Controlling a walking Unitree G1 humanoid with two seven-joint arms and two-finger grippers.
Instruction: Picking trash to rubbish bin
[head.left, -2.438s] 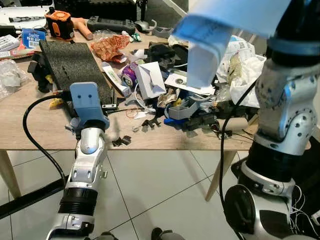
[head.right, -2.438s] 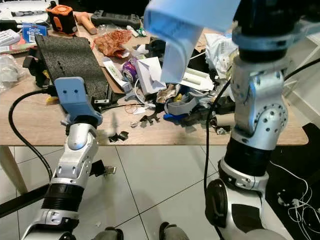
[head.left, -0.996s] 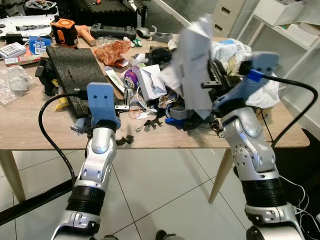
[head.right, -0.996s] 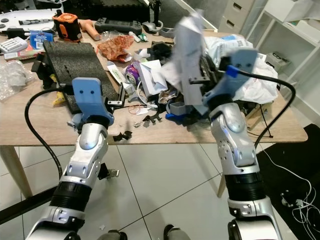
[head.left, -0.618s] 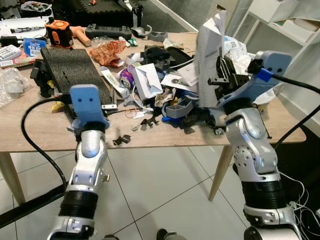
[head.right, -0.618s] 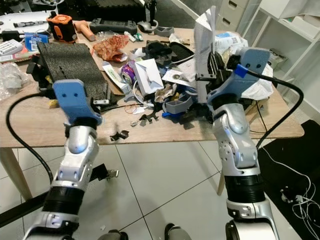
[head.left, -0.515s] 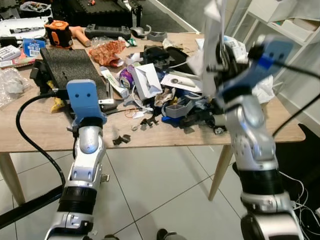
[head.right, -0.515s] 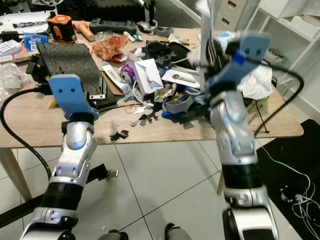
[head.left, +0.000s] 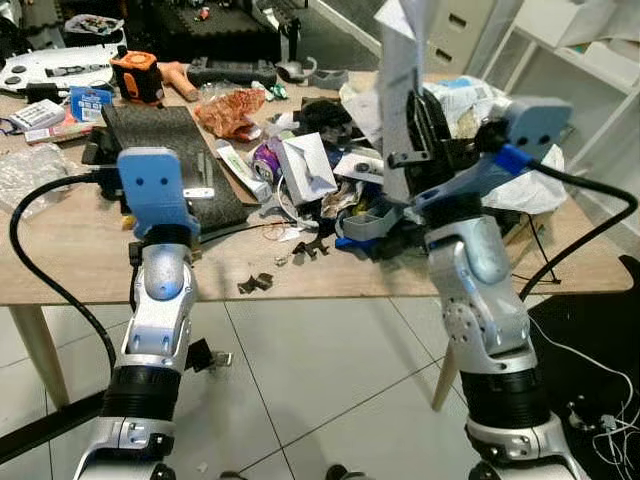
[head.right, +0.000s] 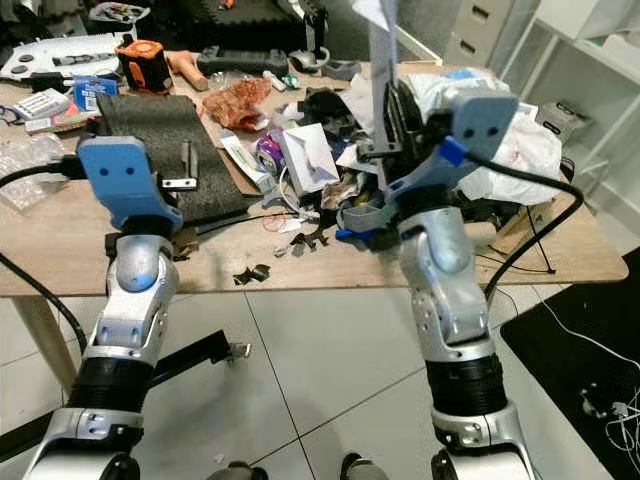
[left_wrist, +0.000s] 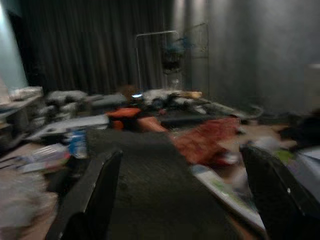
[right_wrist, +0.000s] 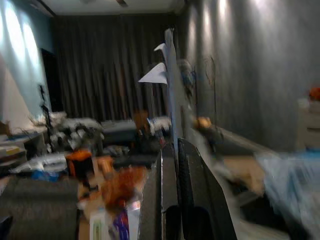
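My right gripper (right_wrist: 172, 150) is shut on a crumpled white sheet of paper (head.left: 400, 80), holding it upright and edge-on above the right half of the wooden table (head.left: 60, 250). The paper (right_wrist: 169, 85) rises straight out of the closed fingers. A heap of trash covers the table's middle: a white carton (head.left: 305, 165), a purple can (head.left: 264, 158), an orange-red wrapper (head.left: 228, 108) and black plastic scraps (head.left: 257, 284). My left gripper (left_wrist: 185, 200) is open with nothing between its fingers, held over the black foam mat (head.left: 170, 150) near the table's front left.
A white plastic bag (head.left: 520, 180) lies behind the right arm. An orange tape measure (head.left: 135, 70), a black controller (head.left: 225, 70) and small boxes (head.left: 85, 100) sit at the back left. Tiled floor (head.left: 320, 380) lies in front, with cables (head.left: 590, 360) at the right.
The right arm came down from close to the camera and now holds the paper upright over the table. The left arm has barely moved; the view shifted a little.
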